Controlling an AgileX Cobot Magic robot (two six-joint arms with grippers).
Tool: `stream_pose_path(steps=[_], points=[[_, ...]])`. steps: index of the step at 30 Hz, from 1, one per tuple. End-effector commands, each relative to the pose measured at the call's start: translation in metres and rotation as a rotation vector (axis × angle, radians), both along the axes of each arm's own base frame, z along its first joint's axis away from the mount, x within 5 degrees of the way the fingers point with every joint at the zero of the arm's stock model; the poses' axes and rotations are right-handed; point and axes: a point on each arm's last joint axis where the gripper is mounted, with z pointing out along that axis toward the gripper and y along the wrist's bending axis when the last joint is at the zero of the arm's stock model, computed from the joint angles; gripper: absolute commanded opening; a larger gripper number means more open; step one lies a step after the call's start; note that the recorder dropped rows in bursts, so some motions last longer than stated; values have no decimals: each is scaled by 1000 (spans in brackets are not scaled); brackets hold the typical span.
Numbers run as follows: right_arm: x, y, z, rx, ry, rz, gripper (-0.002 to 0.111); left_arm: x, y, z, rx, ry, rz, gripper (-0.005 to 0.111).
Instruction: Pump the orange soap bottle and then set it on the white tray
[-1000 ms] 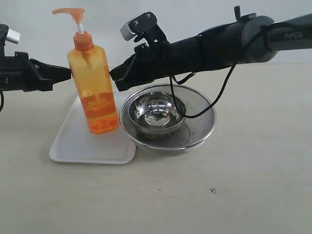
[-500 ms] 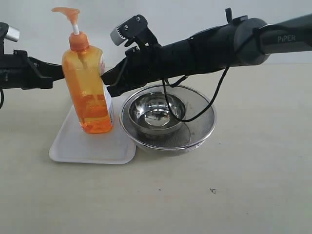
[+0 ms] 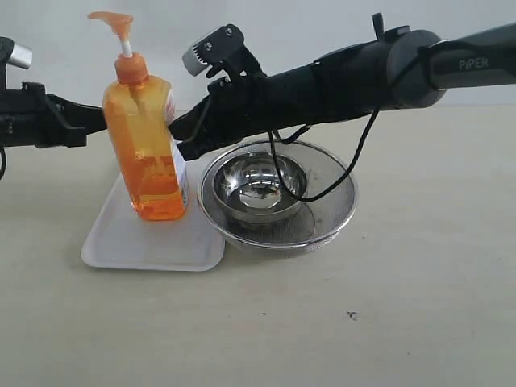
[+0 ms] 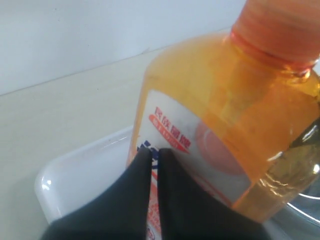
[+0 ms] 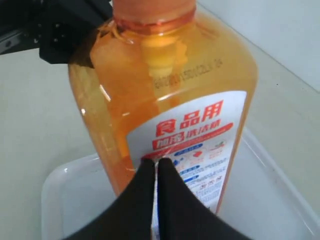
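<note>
**Bottle on the tray, pinned between two closed grippers**

My right gripper [image 5: 155, 162] has its fingers together, tips pressed on the label of the orange soap bottle [image 3: 145, 153]. My left gripper [image 4: 155, 150] is likewise closed, tips against the opposite face. The bottle is squeezed between the arms, not clamped by either. It stands upright on the white tray [image 3: 121, 246], just beside the mesh strainer bowl [image 3: 322, 218].

I judge the placing nearly done. I'd back both arms off slowly and evenly, straight away from the bottle, so neither push tips it.

Against a second ago, the bottle has moved left, further onto the tray, and turned its label toward the right arm. Over the last half second nothing has shifted.
</note>
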Motion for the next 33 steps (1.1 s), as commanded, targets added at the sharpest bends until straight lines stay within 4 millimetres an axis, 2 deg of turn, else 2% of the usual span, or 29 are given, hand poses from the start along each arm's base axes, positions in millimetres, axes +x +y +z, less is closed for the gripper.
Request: stream_pose_path(steps=[1, 4, 5, 9, 11, 16, 18, 19, 22, 23, 26, 27, 33], points=[[3, -13, 16, -10, -34, -3, 0, -4, 14, 25, -13, -75, 19, 5], [-2, -25, 49, -40, -113, -18, 0, -24, 21, 64, 4, -173, 52, 5], [-5, -32, 65, -41, -144, -24, 0, -38, 19, 81, 45, -216, 55, 5], [-20, -49, 104, -40, -175, 1, 0, -77, 15, 125, 111, -332, 124, 5], [-33, -59, 124, -46, -175, 36, 0, -101, 15, 147, 137, -380, 216, 5], [-69, -82, 161, -78, -252, 67, 0, -164, 9, 179, 88, -472, 357, 5], [-87, -93, 171, -92, -294, 46, 0, -201, 2, 180, 61, -521, 384, 5], [-94, -97, 173, -102, -307, 37, 0, -213, 0, 176, 61, -523, 404, 5], [-113, -110, 175, -107, -328, -11, 0, -242, 2, 157, 77, -504, 515, 5], [-124, -117, 173, -105, -333, -51, 0, -259, 4, 145, 32, -488, 594, 5], [-141, -128, 166, -70, -306, -106, 0, -279, -3, 135, -17, -517, 574, 5], [-155, -133, 166, -32, -296, -117, 0, -292, -8, 134, -23, -567, 546, 5], [-198, -150, 160, 58, -234, -135, 0, -335, -19, 144, -35, -784, 521, 5]])
